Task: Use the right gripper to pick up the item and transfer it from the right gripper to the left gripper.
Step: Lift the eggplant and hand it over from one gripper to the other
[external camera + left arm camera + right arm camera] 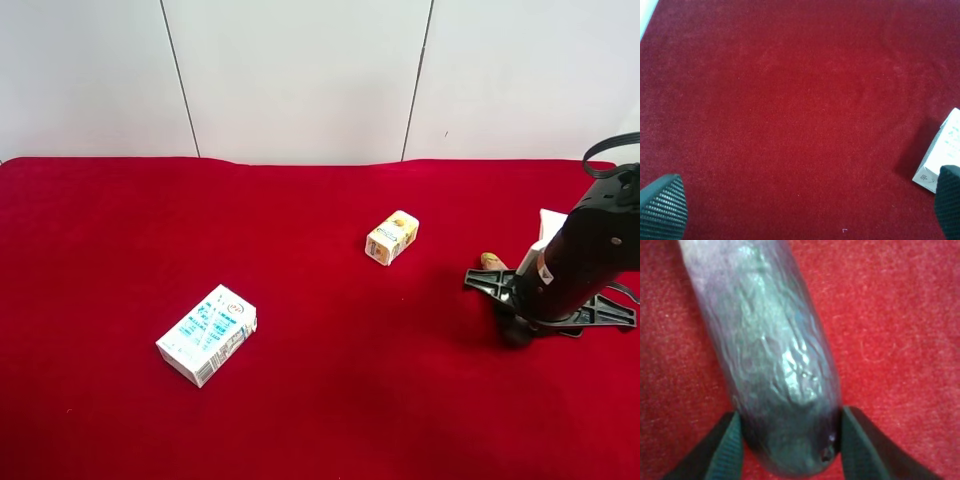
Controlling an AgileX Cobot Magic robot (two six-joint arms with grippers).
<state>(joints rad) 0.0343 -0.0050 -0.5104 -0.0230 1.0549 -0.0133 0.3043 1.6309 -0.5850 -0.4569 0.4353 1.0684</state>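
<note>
One step looks done: the right gripper (790, 442) clamps the toy eggplant (765, 350), while lifting and passing to the open left gripper (805, 205) remain.

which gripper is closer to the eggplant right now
Right. The right gripper has its jaws shut on the eggplant; the left gripper hangs open over red cloth beside a white carton, away from it.

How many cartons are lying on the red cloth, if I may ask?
2. The white-and-blue carton lies at the high view's lower left; the small yellow carton near the middle. The arm may hide more.
</note>
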